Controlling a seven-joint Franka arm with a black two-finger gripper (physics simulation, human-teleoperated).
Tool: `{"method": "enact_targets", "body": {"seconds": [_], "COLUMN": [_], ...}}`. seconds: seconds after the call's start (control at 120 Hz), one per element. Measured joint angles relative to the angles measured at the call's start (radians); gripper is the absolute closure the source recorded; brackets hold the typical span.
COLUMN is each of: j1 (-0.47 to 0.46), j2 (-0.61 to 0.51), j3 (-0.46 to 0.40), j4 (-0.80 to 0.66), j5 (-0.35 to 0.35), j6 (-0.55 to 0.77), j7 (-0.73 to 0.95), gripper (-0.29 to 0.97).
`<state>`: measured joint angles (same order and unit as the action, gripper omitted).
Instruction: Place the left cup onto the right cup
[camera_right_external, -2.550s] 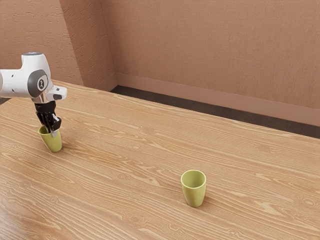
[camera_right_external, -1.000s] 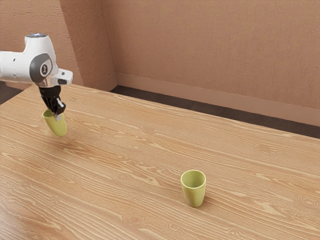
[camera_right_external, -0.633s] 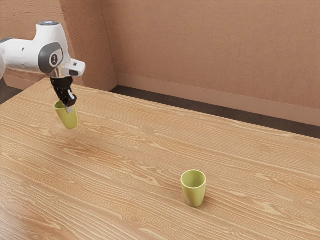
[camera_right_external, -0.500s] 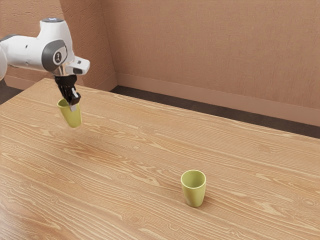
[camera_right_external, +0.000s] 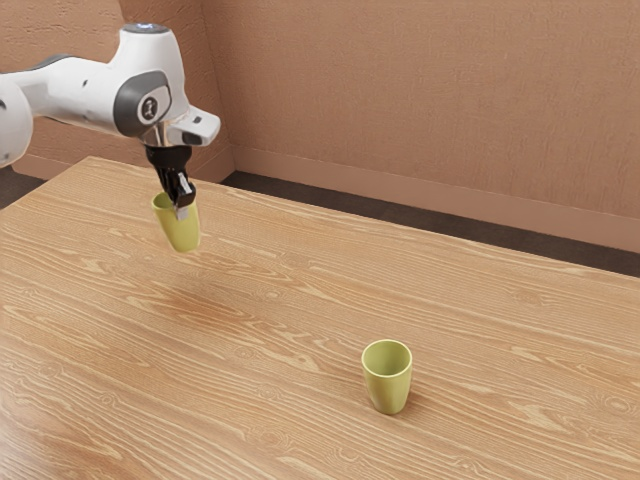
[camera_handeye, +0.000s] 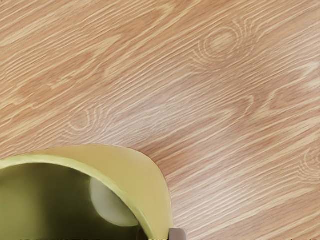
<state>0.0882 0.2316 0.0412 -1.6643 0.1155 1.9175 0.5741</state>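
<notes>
A yellow-green cup (camera_right_external: 178, 222) hangs tilted in the air above the wooden table (camera_right_external: 300, 300), held by its rim in my gripper (camera_right_external: 179, 198), which is shut on it. It is at the exterior view's upper left. The second yellow-green cup (camera_right_external: 387, 375) stands upright on the table toward the lower right, well apart from the held one. In the wrist view the held cup (camera_handeye: 100, 195) shows close up, with its rim and inside just under my hand and wood grain beyond it.
The table's far edge (camera_right_external: 420, 225) runs along a dark floor strip below a brown wall. The white arm (camera_right_external: 90, 95) reaches in from the exterior view's left. Bare wood lies between the two cups.
The gripper has lifted the cup off the table at the left and carried it up and toward the exterior view's right. The other cup has not moved.
</notes>
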Motion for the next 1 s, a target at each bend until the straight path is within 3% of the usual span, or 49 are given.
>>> {"method": "enact_targets", "body": {"seconds": [1.0], "j1": [-0.239], "j2": [-0.065], "j3": [0.029], "j4": [-0.069], "j5": [-0.015], "j6": [0.003], "j7": [-0.015], "gripper": [0.79]}}
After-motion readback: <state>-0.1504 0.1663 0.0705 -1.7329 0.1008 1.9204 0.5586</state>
